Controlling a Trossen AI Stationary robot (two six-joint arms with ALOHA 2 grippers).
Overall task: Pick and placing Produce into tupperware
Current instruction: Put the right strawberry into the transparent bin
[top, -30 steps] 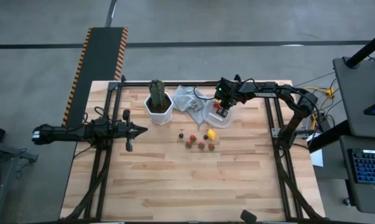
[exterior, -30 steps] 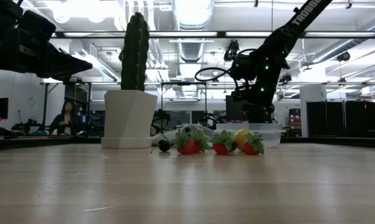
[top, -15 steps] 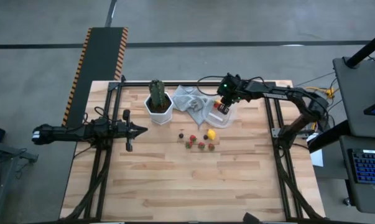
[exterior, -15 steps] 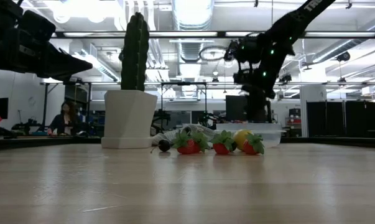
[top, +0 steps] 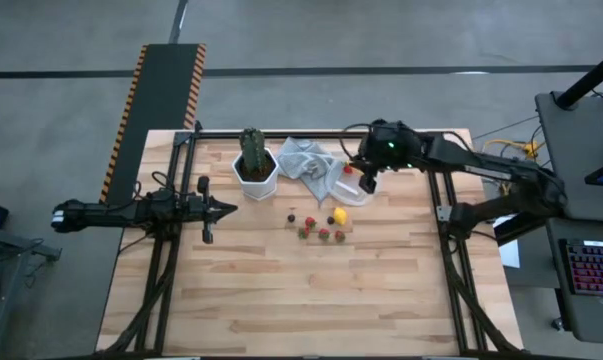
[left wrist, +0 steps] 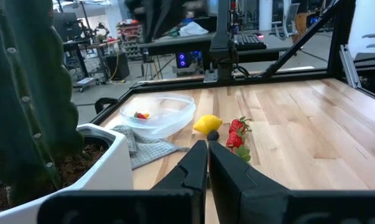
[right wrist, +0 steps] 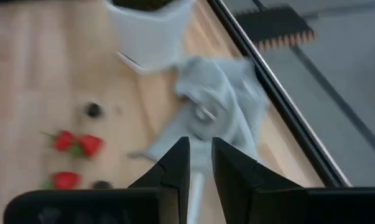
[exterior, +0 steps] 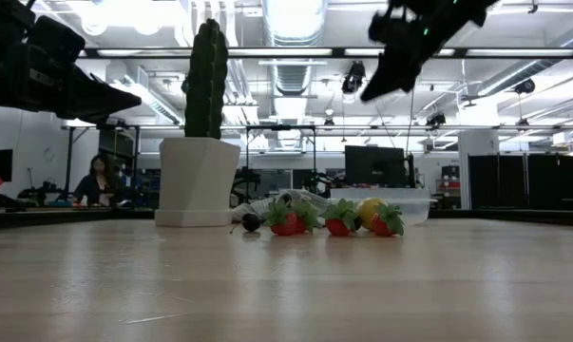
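With two pieces in the tupperware, the empty right gripper, fingers slightly apart, hovers above it; next, reach the strawberries at seven o'clock.

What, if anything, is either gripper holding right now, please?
Nothing: the right gripper hangs empty above the container, and the left gripper is shut on nothing.

The right wrist view is blurry, so the grey cloth looks smeared. The white pot is cut off by the picture's edge. From above, the dark pieces near the bench's middle are too small to name.
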